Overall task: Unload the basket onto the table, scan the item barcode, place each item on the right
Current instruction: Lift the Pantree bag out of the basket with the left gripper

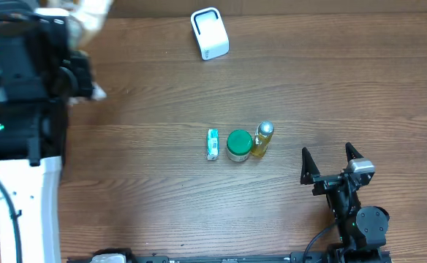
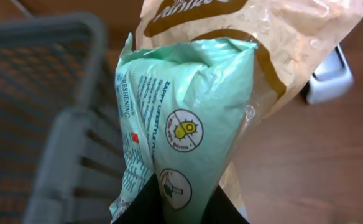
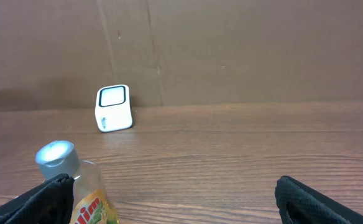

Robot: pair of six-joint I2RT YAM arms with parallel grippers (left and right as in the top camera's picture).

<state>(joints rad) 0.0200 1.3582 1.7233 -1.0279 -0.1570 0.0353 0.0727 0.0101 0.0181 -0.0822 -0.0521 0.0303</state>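
The left gripper (image 2: pixel 181 210) pinches the narrow end of a mint-green packet (image 2: pixel 188 112), which rises from the jaws with a tan bag (image 2: pixel 281 37) close behind it. The white scanner (image 2: pixel 330 73) sits on the table to the packet's right, and a grey basket (image 2: pixel 63 124) is on the packet's other side, away from the scanner. The right gripper (image 1: pixel 327 150) is spread wide and empty, well apart from the scanner, with a yellow bottle (image 1: pixel 262 139) between them.

Our right claw (image 1: pixel 327 150) is black with two pointy fingers (image 1: pixel 305 165). A black cable (image 1: pixel 319 238) curls behind it.
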